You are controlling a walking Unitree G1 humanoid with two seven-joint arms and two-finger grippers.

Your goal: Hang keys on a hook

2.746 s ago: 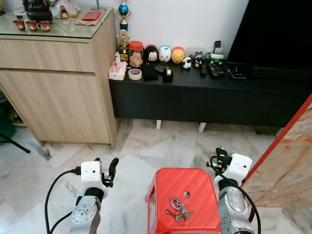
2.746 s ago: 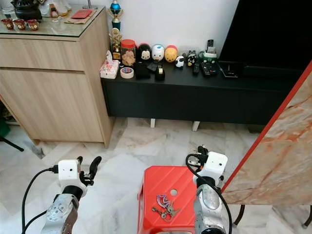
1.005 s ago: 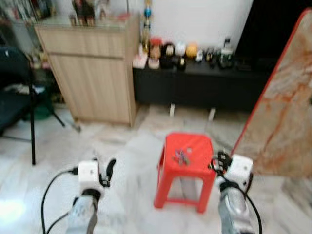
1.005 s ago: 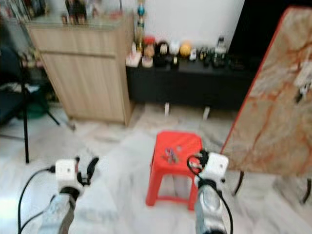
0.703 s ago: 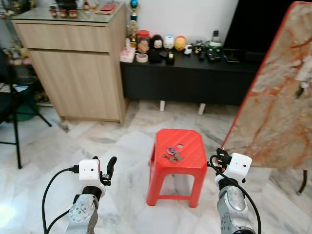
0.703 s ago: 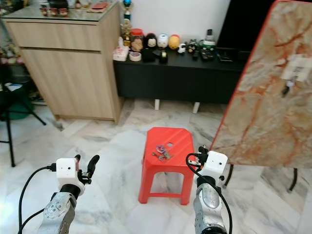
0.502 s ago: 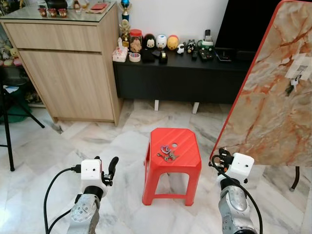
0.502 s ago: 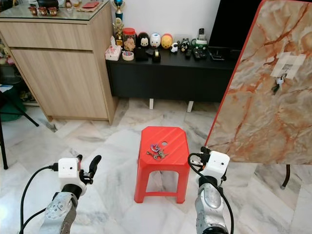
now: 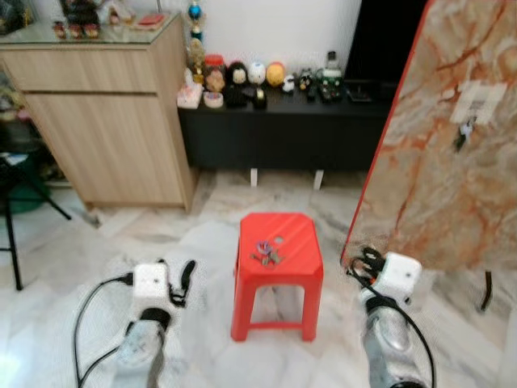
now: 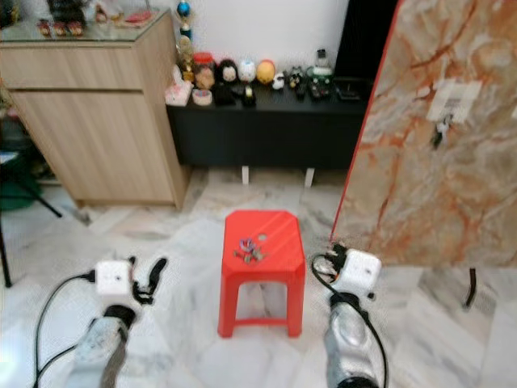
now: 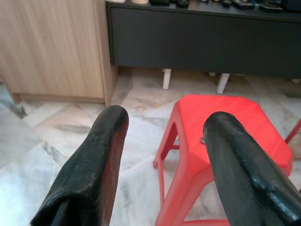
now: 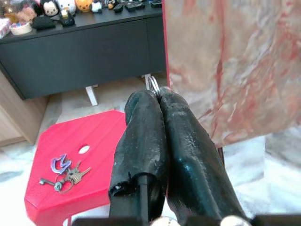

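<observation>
A bunch of keys (image 9: 265, 253) lies near the middle of a red stool (image 9: 277, 242) on a marble floor (image 9: 202, 242), bare floor all around it. The left tool (image 11: 162, 155) hangs released beside the stool. The right tool (image 12: 159, 101) is clenched on a metal ring, near the red edge of a leaning marble-patterned board (image 9: 452, 162).

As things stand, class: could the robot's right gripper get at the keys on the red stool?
Probably not yet. The right gripper, fingers shut, hangs beside the red stool, short of the keys; nothing blocks the way.
</observation>
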